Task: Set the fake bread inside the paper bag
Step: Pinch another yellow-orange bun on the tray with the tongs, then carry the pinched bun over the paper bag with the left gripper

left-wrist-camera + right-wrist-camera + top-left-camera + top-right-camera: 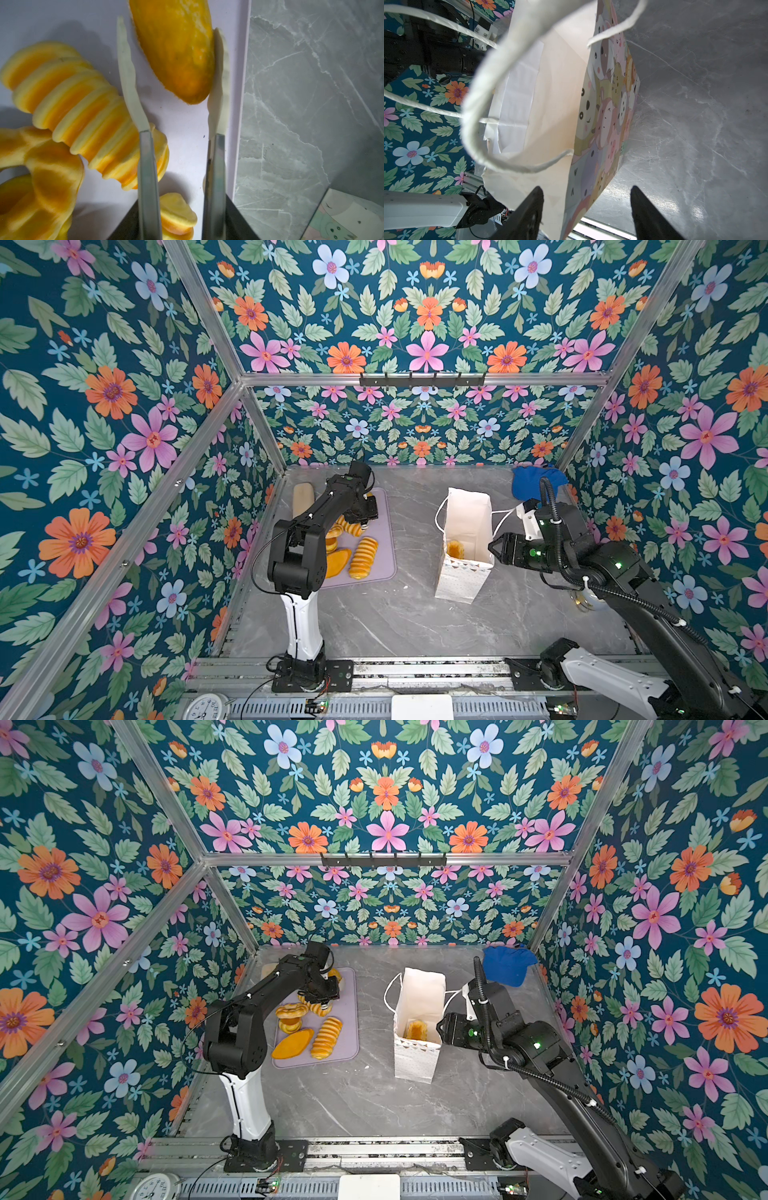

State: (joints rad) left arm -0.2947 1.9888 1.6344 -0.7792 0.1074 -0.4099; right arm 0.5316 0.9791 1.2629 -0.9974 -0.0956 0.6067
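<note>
Left gripper (169,27): above the lilac mat (384,531), jaws half apart astride an oval bun (176,54), one finger (219,72) touching its side, the other clear, nothing gripped; the bun's long axis runs along the fingers, far end cut off, arm mostly hiding it in both top views. Right gripper (493,548): jaws apart beside the wall of the upright paper bag (457,585), contact unclear; one pastry (455,549) inside, remaining bread (364,558) on the mat

The left arm (297,560) is showing black joint housings above a white lower link, a thin black cable looping beside it. The right arm (602,556) is wearing a ribbed black conduit (631,599), white zip ties and green lights. The left gripper (168,24) is carrying cream pads (127,79) on steel stems.
</note>
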